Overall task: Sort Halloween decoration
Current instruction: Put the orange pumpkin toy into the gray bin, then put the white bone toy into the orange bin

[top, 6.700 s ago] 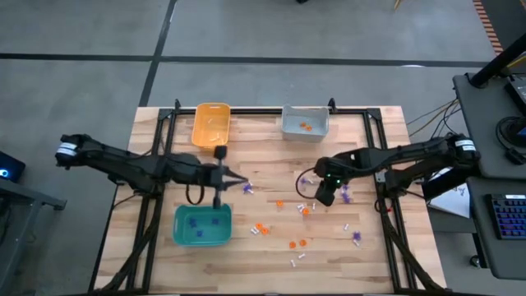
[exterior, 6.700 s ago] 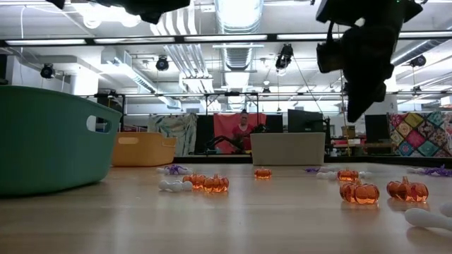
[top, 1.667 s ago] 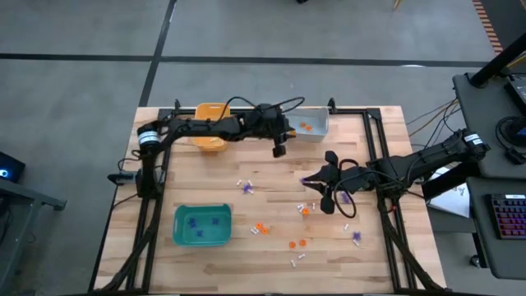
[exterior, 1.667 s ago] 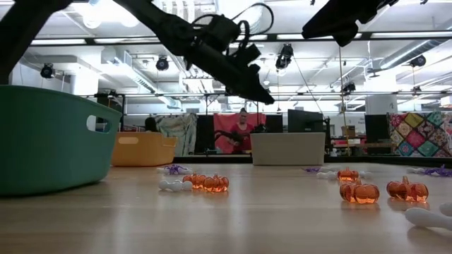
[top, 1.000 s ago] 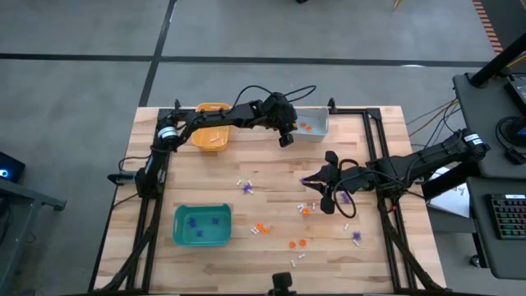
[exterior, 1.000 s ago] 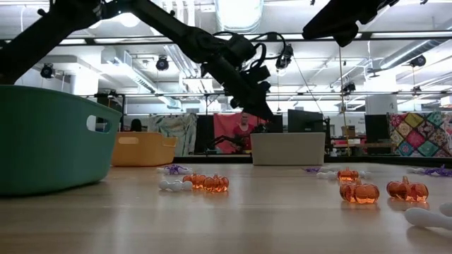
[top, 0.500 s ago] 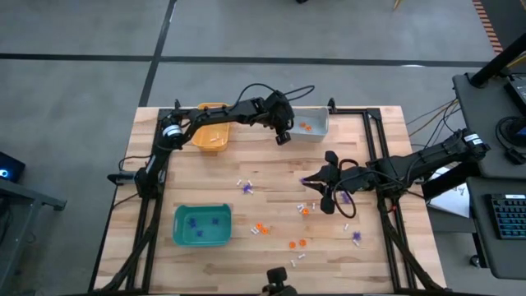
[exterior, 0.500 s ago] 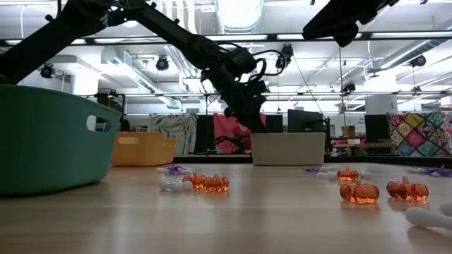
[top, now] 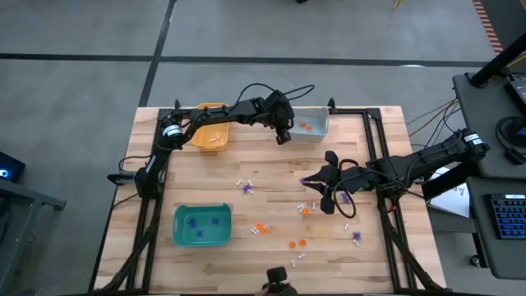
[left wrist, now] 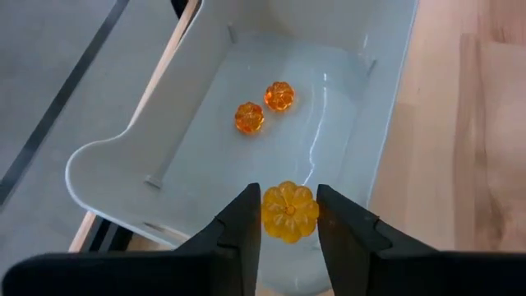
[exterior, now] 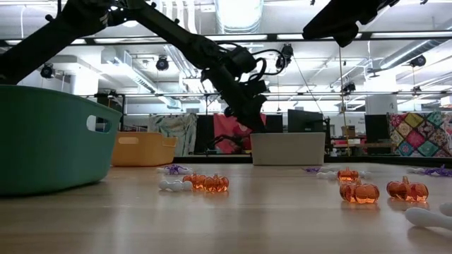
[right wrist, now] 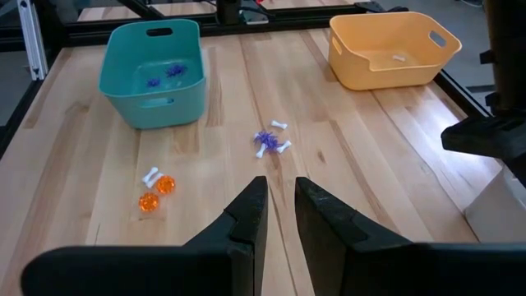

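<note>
My left gripper [top: 282, 136] hangs over the near left corner of the grey bin [top: 316, 131], partly open with an orange pumpkin trinket [left wrist: 289, 211] between its fingers. Two more orange pumpkins [left wrist: 265, 107] lie on the bin's floor. My right gripper [top: 329, 202] hovers over the table's right half. Its fingers [right wrist: 279, 197] stand a narrow gap apart with nothing between them. Purple, orange and white trinkets [top: 300, 243] lie scattered on the wood. My left gripper has the orange pumpkin [left wrist: 289, 211] between its two fingers, one finger [left wrist: 246, 215] on each side of its ribbed body. The fingers slant down toward the grey bin. The pumpkin is lifted clear above the bin's floor [left wrist: 345, 107].
A yellow bin [top: 212, 123] with white pieces stands at the far left. A teal bin [top: 201, 226] with purple pieces stands at the near left. Black rails [top: 374, 164] run along the table's sides. Bare wood lies between the two left-hand bins.
My left gripper, carrying the pumpkin, has moved from near the teal bin over to the grey bin's corner.
</note>
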Motion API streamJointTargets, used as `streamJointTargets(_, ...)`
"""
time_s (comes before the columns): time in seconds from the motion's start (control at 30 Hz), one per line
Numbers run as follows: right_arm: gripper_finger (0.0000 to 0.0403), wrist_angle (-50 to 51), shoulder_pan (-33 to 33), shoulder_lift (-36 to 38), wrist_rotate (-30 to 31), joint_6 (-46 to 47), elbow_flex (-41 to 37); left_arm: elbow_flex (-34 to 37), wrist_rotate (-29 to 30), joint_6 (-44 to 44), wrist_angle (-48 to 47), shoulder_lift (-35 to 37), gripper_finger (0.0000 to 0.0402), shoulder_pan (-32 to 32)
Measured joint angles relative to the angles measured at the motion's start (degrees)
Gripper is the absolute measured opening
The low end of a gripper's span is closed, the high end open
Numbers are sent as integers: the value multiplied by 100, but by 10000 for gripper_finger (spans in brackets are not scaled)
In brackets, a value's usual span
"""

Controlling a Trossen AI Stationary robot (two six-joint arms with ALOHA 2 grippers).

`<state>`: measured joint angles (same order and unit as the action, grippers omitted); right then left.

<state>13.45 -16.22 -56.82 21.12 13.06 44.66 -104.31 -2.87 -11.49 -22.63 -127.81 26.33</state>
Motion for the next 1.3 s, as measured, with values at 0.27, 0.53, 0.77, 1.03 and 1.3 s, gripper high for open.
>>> streamJointTargets(0.27,57,0,0,0,0,0,0,0,240,0,-5,0,122,0)
streamJointTargets(0.53,57,0,1,0,0,0,-2,-2,236,2,-11,2,118,-2)
streamJointTargets(0.77,57,-2,0,0,0,0,-2,-2,220,47,-30,98,118,-7)
streamJointTargets(1.03,57,-6,0,0,0,3,-2,-2,33,48,-64,355,118,-39)
streamJointTargets(1.3,57,-6,2,0,3,275,-2,-2,-482,50,-375,742,118,-52)
